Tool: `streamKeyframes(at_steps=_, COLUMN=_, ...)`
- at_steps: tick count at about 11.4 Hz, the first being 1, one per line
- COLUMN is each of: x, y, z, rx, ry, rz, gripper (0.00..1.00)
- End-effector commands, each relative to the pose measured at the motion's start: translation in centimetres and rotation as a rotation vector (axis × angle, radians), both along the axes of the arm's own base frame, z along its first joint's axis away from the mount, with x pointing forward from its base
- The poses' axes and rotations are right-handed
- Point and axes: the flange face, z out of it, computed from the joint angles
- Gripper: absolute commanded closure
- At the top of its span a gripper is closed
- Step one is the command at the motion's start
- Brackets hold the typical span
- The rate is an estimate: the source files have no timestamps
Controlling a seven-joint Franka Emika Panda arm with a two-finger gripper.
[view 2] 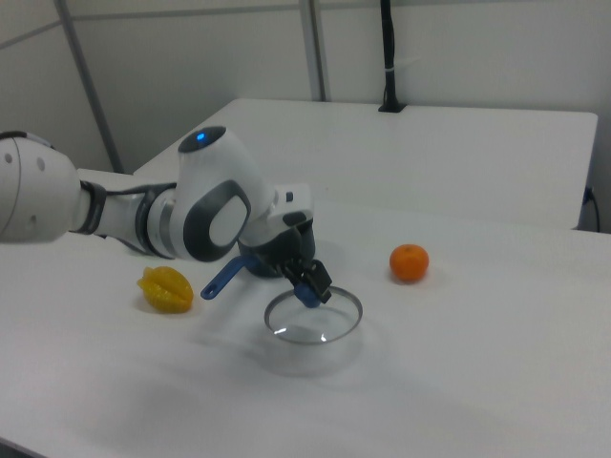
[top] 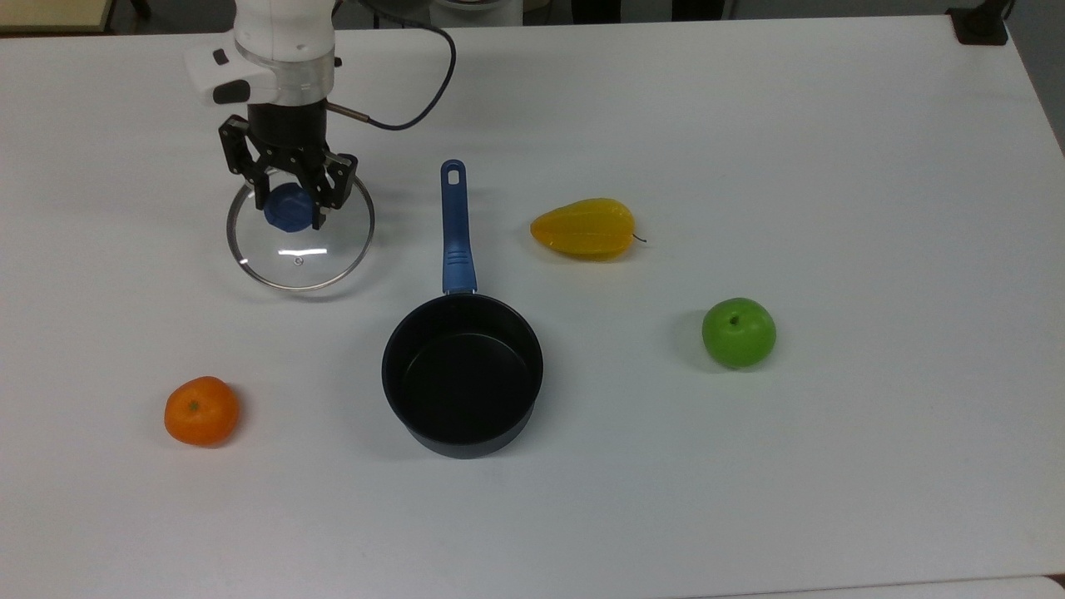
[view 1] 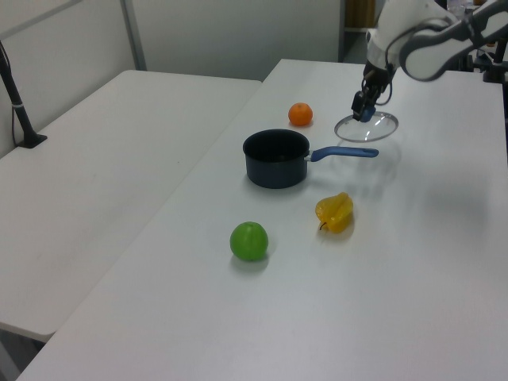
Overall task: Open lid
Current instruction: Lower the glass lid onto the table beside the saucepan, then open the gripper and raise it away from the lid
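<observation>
The round glass lid (top: pixel 301 254) with its blue knob (top: pixel 284 209) hangs level just above the white table, at the top view's upper left, well clear of the saucepan. My gripper (top: pixel 289 208) is shut on the knob from above. In the left view the gripper (view 1: pixel 363 113) holds the lid (view 1: pixel 368 129) beyond the pan's handle. In the right view the lid (view 2: pixel 315 322) casts a shadow on the table under the gripper (view 2: pixel 310 290). The black saucepan (top: pixel 463 374) stands uncovered and empty, its blue handle (top: pixel 454 229) pointing to the far side.
An orange (top: pixel 201 410) lies at the top view's lower left, below the lid. A yellow fruit (top: pixel 584 228) sits right of the pan handle, and a green apple (top: pixel 738 333) further right. The gripper's cable (top: pixel 416 108) loops above the table (top: pixel 832 457).
</observation>
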Motion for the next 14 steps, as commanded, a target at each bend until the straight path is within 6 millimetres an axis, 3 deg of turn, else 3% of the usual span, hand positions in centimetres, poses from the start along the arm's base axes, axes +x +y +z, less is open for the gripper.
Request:
streamKeyframes(at_steps=1, x=-0.7, y=1.2, z=-2.8, rx=0.002, ry=-0.01, rz=0.048, gripper=0.61)
streamKeyframes(at_steps=3, x=-0.3, y=1.4, z=-5.5, rx=0.008, ry=-0.005, rz=0.05, gripper=0.61)
streamKeyframes(at_steps=4, x=-0.1, y=1.5, z=-6.4, rx=0.012, ry=-0.012, rz=0.049, gripper=0.54)
streamKeyframes(at_steps=6, x=0.1, y=1.4, z=-6.0, rx=0.01, ry=-0.013, rz=0.048, gripper=0.0)
streamKeyframes(at_steps=7, x=0.1, y=1.4, z=-5.2, rx=0.008, ry=-0.021, rz=0.047, gripper=0.0)
streamKeyframes(at_steps=9, x=0.9, y=1.3, z=-1.0, rx=-0.005, ry=-0.019, rz=0.034, gripper=0.0)
streamKeyframes(at_steps=12, x=2.9, y=1.0, z=7.7, rx=-0.031, ry=0.102, rz=-0.012, gripper=0.0)
streamKeyframes(at_steps=14, x=2.9, y=4.9, z=12.1, rx=-0.002, ry=0.215, rz=0.044, gripper=0.0)
